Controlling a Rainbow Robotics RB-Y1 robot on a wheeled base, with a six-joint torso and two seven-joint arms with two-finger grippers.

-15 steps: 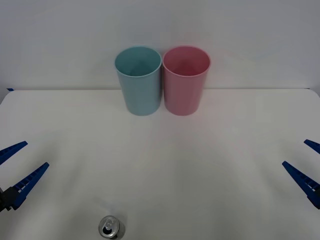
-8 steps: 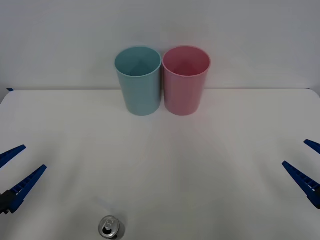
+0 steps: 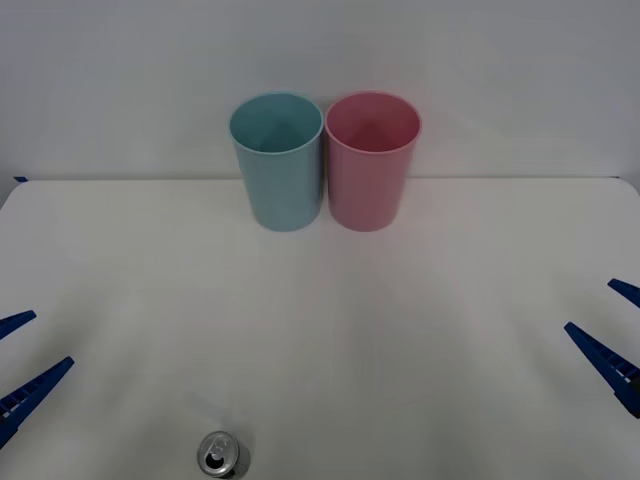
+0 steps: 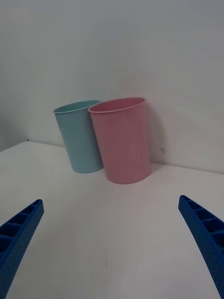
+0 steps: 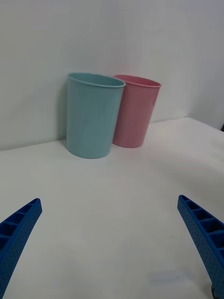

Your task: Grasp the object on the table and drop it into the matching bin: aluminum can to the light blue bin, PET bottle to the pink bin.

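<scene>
Grippers wait wide open and empty: left gripper [image 3: 18,365] at the table's [image 3: 420,330] left edge, right gripper [image 3: 612,335] at its right edge. Light blue bin [image 3: 278,160] and pink bin [image 3: 371,160] stand touching at the far side. Aluminum can [image 3: 218,455] stands upright at the near edge, its label unreadable

The light blue bin [image 5: 94,117] and the pink bin [image 5: 135,112] are standing upright, side by side, on the table [image 5: 121,205] against a wall [image 5: 112,37]. The left gripper [image 5: 112,252] is hovering with its blue fingers [image 5: 201,238] spread wide apart.
</scene>
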